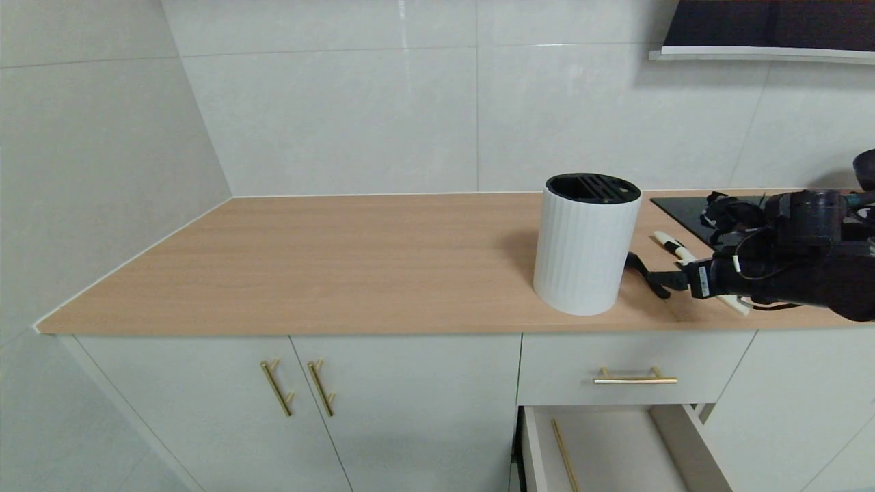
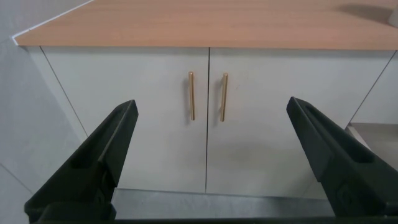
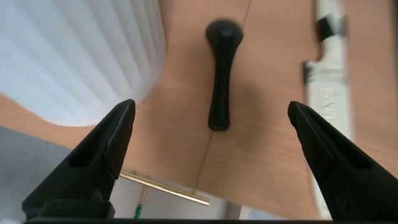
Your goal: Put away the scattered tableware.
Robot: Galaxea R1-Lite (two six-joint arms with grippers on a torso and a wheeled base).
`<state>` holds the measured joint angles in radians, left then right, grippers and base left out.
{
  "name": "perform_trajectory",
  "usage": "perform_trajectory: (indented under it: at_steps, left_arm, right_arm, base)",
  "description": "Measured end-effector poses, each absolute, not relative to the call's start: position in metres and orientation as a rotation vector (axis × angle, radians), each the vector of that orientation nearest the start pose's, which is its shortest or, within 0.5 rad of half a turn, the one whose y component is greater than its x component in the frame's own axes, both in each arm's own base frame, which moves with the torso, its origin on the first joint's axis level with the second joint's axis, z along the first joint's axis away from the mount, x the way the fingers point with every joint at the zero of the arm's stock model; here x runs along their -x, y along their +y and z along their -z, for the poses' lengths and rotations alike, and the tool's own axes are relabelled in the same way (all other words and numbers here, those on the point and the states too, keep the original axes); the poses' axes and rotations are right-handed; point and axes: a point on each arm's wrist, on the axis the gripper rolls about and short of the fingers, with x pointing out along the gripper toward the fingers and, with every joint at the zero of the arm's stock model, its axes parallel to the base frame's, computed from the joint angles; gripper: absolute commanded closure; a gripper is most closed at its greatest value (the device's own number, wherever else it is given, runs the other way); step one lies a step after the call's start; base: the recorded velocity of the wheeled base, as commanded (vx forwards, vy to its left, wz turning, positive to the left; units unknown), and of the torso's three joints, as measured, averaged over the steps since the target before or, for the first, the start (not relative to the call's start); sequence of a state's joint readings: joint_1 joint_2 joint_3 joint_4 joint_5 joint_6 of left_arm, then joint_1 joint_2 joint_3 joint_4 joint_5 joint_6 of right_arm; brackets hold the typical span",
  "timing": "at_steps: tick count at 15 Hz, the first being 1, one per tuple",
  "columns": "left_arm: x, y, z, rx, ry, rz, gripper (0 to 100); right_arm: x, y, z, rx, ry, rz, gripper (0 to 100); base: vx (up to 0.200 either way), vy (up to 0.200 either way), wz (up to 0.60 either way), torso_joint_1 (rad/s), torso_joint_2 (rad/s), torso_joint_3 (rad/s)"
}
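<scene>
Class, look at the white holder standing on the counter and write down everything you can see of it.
The white holder is a tall round tub with fine upright ribs down its side and a black slotted top. It looks like matte plastic. Nothing sticks out of the slots. It stands upright on the wooden counter, near the front edge. A black utensil lies close beside its base without touching it.

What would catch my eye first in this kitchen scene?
Most likely the tall white ribbed cylinder holder with a black slotted top, standing on the wooden countertop. Right beside it lie a slim black utensil and a pale knife-like piece, with the right gripper open and low over the counter, pointed at the black one. Below, a white drawer stands pulled open.
</scene>
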<state>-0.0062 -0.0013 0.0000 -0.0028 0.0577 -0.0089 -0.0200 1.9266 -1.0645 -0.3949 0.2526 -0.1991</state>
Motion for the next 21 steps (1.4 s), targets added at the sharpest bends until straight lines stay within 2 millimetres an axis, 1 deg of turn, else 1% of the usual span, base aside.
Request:
perform_trajectory:
  at_steps: [3, 5, 8, 11, 17, 18, 21]
  left_arm:
    - [0.023, 0.001, -0.076, 0.009, -0.004, -0.051, 0]
    - [0.023, 0.001, -0.076, 0.009, -0.004, -0.051, 0]
    - [0.023, 0.001, -0.076, 0.009, -0.005, -0.051, 0]
    - [0.023, 0.001, -0.076, 0.009, -0.005, -0.052, 0]
    - [0.023, 0.001, -0.076, 0.009, -0.004, -0.052, 0]
    - [0.023, 0.001, -0.076, 0.009, -0.003, -0.052, 0]
    - [0.023, 0.001, -0.076, 0.009, -0.004, -0.052, 0]
  right_arm:
    - [-0.382, -0.002, -0.135, 0.118, 0.469, -0.281, 0]
    - [-0.39, -0.003, -0.127, 0.117, 0.465, -0.278, 0]
    - [-0.397, -0.002, -0.117, 0.11, 0.478, -0.277, 0]
    - [-0.406, -0.001, -0.11, 0.096, 0.448, -0.268, 0]
    - [-0.417, -0.001, -0.095, 0.092, 0.459, -0.246, 0]
    - [-0.418, -0.001, -0.093, 0.092, 0.46, -0.244, 100]
    - [-0.419, -0.002, -0.092, 0.076, 0.464, -0.24, 100]
  base:
    - [0.0, 0.0, 0.0, 0.0, 0.0, 0.0]
    - [0.0, 0.0, 0.0, 0.0, 0.0, 0.0]
    - [0.0, 0.0, 0.0, 0.0, 0.0, 0.0]
    - [0.0, 0.0, 0.0, 0.0, 0.0, 0.0]
    - [0.0, 0.0, 0.0, 0.0, 0.0, 0.0]
    - [0.0, 0.0, 0.0, 0.0, 0.0, 0.0]
    - [0.0, 0.0, 0.0, 0.0, 0.0, 0.0]
